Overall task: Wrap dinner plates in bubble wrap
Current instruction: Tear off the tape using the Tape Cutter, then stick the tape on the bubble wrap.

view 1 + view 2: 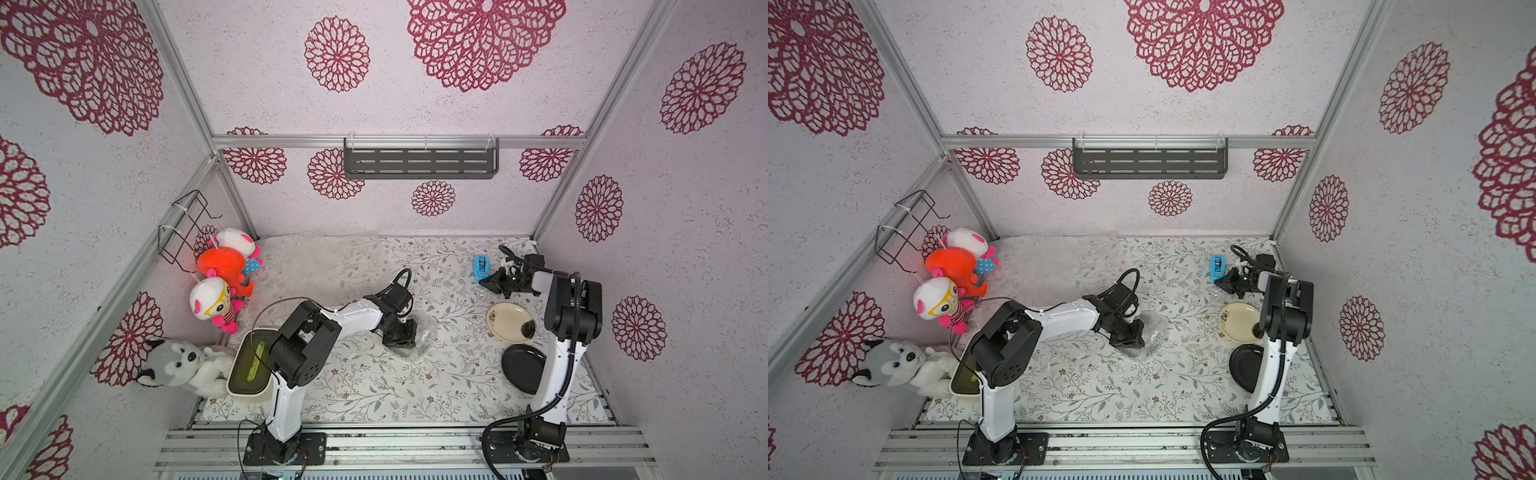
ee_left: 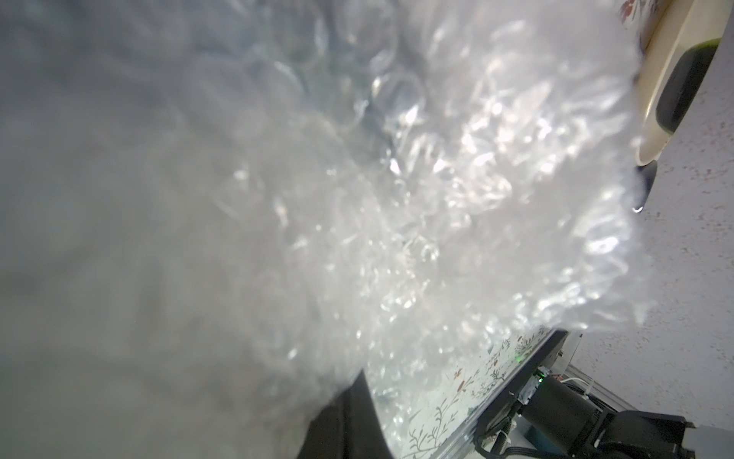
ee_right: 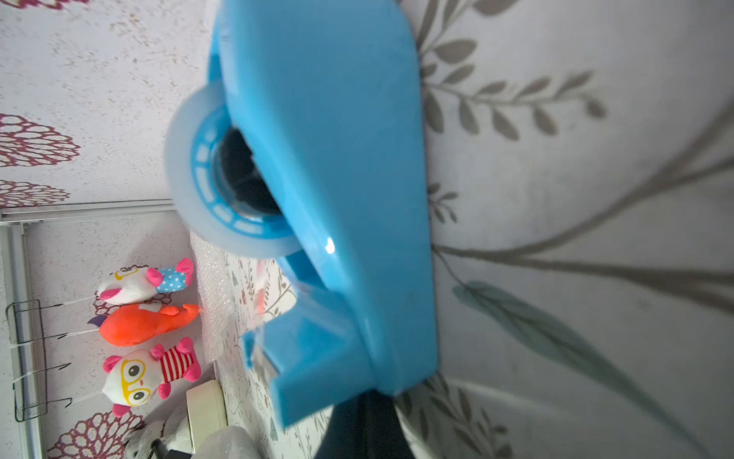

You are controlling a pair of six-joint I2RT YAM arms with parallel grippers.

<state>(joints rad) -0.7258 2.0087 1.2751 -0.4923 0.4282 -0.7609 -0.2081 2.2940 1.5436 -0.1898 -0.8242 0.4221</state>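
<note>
Top views: bubble wrap bundle [image 1: 422,338] is being gripped at table centre by the closed left gripper [image 1: 400,338]; cream plate [image 1: 507,322] and black plate [image 1: 521,368] are being shown at 3 o'clock; the right gripper [image 1: 485,282], jaws closed, is being held just beside the blue tape dispenser [image 1: 481,267] at 2 o'clock.
Left wrist: the view is being filled by the bubble wrap bundle [image 2: 437,198].
Right wrist: the blue tape dispenser [image 3: 329,190] is being seen close up.

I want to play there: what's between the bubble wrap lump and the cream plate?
Only bare flowery table cover, shown in both top views.

The bubble wrap bundle [image 1: 426,334] lies left of the plates [image 1: 509,322].
</note>
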